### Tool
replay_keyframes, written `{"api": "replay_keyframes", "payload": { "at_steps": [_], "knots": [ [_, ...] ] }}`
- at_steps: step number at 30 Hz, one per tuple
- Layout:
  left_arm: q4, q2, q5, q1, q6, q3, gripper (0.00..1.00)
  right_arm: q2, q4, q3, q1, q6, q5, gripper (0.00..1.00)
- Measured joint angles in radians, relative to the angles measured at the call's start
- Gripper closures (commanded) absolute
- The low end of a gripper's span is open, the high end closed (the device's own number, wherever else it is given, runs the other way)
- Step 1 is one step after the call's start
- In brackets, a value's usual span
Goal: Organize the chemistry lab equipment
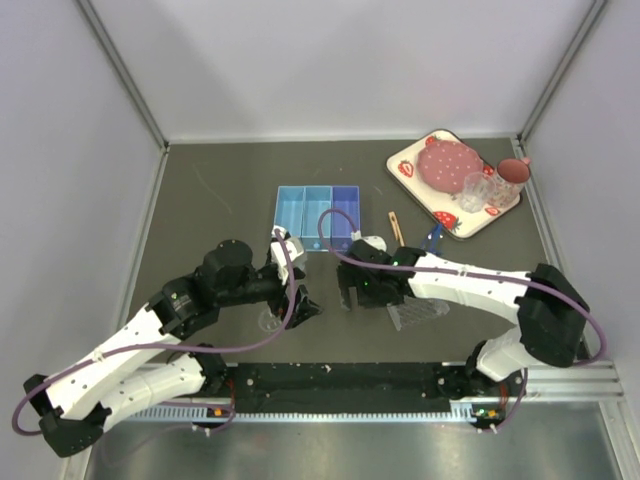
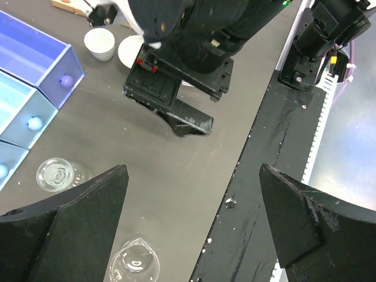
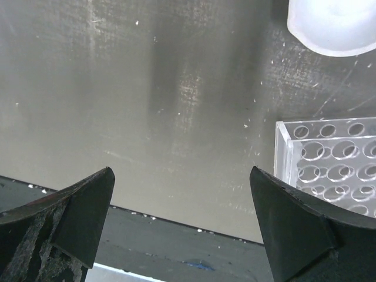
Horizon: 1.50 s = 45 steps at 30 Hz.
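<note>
Clear round dishes (image 2: 57,174) lie on the dark worktop (image 1: 220,190) just ahead of the left gripper (image 2: 194,235), and both grippers are spread and hold nothing.

The left gripper hangs high over the worktop with its jaws wide apart. One dish sits by its left finger (image 2: 64,235), and a second dish (image 2: 134,265) lies between the fingers, touching neither. The right gripper (image 3: 182,217) faces it from close by, also spread wide over bare worktop. A clear plastic well rack (image 3: 329,164) stands just to its right, and a white cup (image 3: 335,23) sits a little farther out. Beyond both arms is a blue box (image 1: 295,210) with three compartments. To the right of the box lie thin wooden tongs (image 1: 396,227) and a small blue piece (image 1: 432,238). A strawberry-print tray (image 1: 404,167) sits in the far right corner.
</note>
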Motion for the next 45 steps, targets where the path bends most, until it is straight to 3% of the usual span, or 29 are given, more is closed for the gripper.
{"api": "replay_keyframes", "payload": {
  "at_steps": [23, 45],
  "knots": [
    [0.0, 0.0, -0.011, 0.0, 0.0, -0.004, 0.01, 0.082, 0.096, -0.132, -0.016, 0.024, 0.018, 0.01],
    [0.0, 0.0, -0.017, 0.0, 0.0, -0.005, 0.01, -0.023, 0.071, -0.214, -0.243, 0.039, 0.033, 0.01]
  ]
}}
